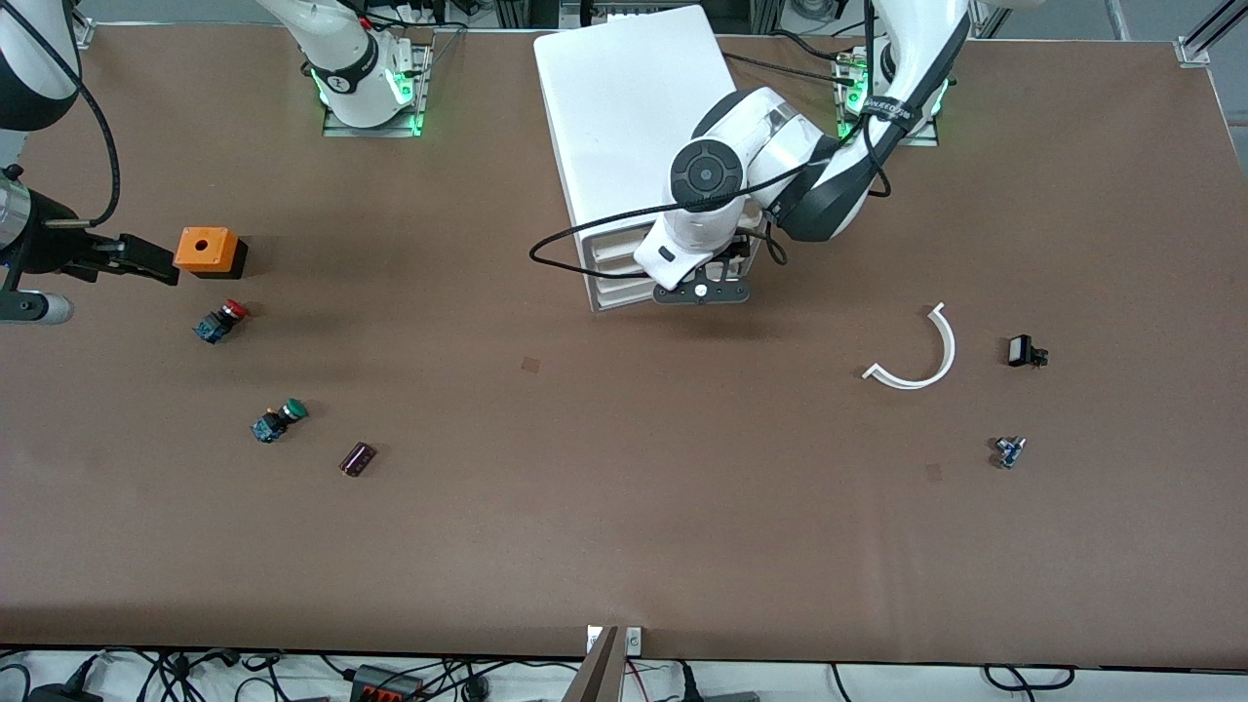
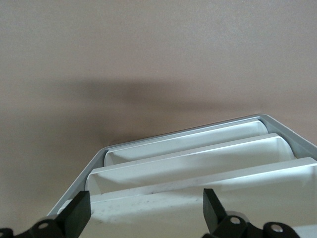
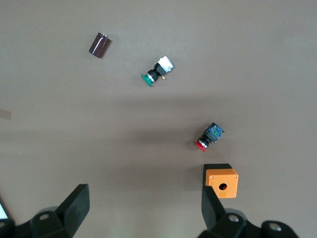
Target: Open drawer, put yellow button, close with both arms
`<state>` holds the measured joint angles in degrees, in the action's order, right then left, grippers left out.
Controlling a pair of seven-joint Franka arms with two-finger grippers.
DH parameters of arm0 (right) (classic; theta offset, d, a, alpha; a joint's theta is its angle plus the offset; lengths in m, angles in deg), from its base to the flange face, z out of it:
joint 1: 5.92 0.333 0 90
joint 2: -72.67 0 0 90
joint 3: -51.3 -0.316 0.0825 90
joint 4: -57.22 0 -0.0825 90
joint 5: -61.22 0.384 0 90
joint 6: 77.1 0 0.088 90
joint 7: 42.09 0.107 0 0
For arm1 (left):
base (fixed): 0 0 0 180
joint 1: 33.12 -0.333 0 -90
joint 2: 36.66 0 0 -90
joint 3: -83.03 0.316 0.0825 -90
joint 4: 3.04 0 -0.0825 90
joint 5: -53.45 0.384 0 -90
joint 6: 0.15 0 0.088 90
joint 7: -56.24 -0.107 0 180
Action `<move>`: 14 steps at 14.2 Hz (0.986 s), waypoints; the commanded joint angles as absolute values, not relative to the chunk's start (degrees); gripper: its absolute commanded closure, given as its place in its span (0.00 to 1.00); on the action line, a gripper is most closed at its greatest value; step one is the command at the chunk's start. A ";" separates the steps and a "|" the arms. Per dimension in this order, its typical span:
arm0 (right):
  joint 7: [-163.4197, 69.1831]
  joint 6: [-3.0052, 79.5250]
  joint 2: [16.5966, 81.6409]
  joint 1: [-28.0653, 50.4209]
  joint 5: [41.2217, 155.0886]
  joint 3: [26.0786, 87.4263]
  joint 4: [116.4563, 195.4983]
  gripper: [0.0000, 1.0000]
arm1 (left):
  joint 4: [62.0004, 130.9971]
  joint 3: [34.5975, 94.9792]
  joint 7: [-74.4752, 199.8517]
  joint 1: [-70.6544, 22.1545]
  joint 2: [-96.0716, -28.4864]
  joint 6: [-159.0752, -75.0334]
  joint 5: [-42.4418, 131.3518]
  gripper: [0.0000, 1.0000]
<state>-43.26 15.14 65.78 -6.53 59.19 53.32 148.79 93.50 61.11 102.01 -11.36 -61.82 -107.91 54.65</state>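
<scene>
- A wide brown table (image 1: 624, 526) fills almost the whole front view; its surface is matte and even in colour.
- Two small darker square marks (image 1: 530, 365) sit on the tabletop, one near the middle and one toward the left arm's end.
- Light falls from above and casts soft, blurred shadows on the brown surface.
- Along the table's edge nearest the front camera runs a pale strip crowded with black cables (image 1: 429, 675) and plugs.
- Aluminium frame profiles (image 1: 1201, 41) show at the corner of the table at the left arm's end.
- Green lamps (image 1: 409, 93) glow on the metal mounting plates at the top of the front view.
</scene>
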 commanded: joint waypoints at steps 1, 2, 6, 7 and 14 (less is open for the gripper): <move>-44.37 16.15 66.96 -6.01 59.20 53.76 150.30 0.00 | 95.14 59.04 102.56 -11.86 -60.21 -105.90 55.38 0.00; -44.37 16.33 66.87 -6.01 59.20 53.76 150.21 0.00 | 95.14 58.51 102.12 -12.12 -60.13 -105.71 55.38 0.00; -44.81 16.51 66.69 -6.01 59.11 53.76 150.21 0.00 | 94.00 59.20 101.76 -13.35 -59.17 -105.80 56.17 0.00; -45.16 16.51 66.61 -6.01 59.03 53.76 150.21 0.00 | 93.04 59.90 101.68 -14.31 -58.55 -105.63 56.95 0.00; -45.16 16.59 66.52 -5.75 59.02 53.59 150.21 0.00 | 85.13 59.73 87.04 -29.59 -56.61 -102.21 58.90 0.00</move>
<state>-44.34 15.76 65.70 -6.22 59.19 53.32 148.99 87.47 60.34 93.17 -25.54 -57.21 -105.01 57.83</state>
